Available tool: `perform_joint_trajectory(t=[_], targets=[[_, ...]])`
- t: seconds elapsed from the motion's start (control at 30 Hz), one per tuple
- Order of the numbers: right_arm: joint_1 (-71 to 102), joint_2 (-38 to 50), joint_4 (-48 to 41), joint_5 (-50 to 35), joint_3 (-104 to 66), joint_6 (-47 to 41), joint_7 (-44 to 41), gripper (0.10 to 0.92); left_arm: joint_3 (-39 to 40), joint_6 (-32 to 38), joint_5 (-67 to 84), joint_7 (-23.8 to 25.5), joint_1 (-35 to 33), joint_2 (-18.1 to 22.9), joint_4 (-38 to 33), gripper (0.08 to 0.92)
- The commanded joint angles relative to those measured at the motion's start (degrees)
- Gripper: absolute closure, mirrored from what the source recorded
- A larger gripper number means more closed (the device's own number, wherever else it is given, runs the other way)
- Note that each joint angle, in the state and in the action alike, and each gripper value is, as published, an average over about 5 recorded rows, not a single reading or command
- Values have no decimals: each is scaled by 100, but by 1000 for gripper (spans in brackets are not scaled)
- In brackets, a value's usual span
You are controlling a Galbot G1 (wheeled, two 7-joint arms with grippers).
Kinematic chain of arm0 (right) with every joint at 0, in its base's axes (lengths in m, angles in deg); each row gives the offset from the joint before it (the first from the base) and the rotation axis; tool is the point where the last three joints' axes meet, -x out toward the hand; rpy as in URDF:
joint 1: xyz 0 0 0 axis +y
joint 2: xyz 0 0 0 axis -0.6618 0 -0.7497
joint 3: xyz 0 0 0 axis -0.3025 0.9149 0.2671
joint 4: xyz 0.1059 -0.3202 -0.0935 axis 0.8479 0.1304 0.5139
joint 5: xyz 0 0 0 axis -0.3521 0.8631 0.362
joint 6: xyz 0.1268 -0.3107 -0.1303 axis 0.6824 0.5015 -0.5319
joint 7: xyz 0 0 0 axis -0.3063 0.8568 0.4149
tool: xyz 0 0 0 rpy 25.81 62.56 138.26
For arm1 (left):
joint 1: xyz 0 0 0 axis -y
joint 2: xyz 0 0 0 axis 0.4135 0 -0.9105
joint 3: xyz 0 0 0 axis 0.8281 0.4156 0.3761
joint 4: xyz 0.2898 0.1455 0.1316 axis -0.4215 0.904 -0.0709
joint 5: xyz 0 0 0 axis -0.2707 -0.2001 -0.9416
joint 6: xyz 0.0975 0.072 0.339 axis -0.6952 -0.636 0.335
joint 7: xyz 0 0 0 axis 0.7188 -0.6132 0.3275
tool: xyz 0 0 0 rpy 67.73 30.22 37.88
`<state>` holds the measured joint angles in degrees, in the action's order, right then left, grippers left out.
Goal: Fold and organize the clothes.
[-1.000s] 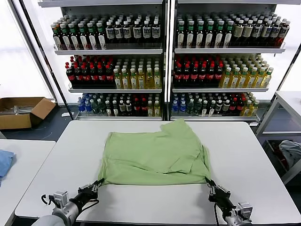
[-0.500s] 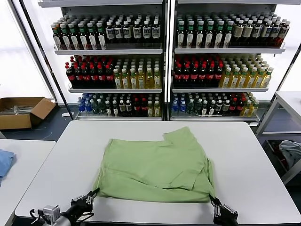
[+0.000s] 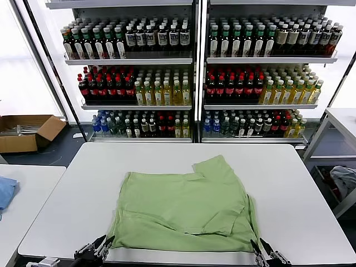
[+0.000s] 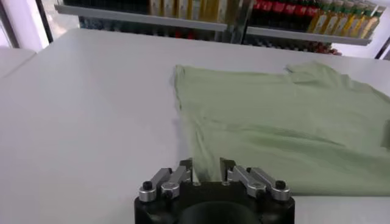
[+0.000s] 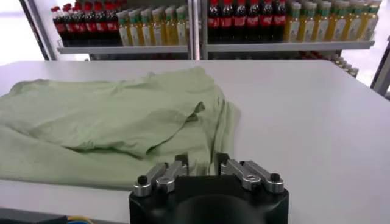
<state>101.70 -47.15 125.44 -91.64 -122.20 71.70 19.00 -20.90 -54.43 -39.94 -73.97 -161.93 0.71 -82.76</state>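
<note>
both grippers, left and right, stand parted and empty at the near hem of the thin light green shirt (flat ahead); judged mid-fold, regrasp next.

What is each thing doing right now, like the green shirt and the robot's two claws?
Light green thin fabric shirt: lying flat on the white table, partly folded, near edge at the table's front.
Left gripper: open, at the shirt's near corner, not gripping.
Right gripper: open, at the other near corner, not gripping.
Brown cardboard box: flaps open.
</note>
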Motion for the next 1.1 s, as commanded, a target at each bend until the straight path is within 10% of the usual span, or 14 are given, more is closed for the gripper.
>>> perform_joint_trajectory(t=[0.03,0.4,1.1], targets=[[-1195,689,-104,-1192,-737,-165,-82,500,-399,-98,121,30,722,-388,-112,486],[-5167,1984,-2918,-1275,1429,-881,-956,217,1126,-100,928,230,3338,-1489,1831,196],[-8013,843,-6325,-695,3513,-1020,-937,203,3198,9,717,160,5937,-1493,4655,177]])
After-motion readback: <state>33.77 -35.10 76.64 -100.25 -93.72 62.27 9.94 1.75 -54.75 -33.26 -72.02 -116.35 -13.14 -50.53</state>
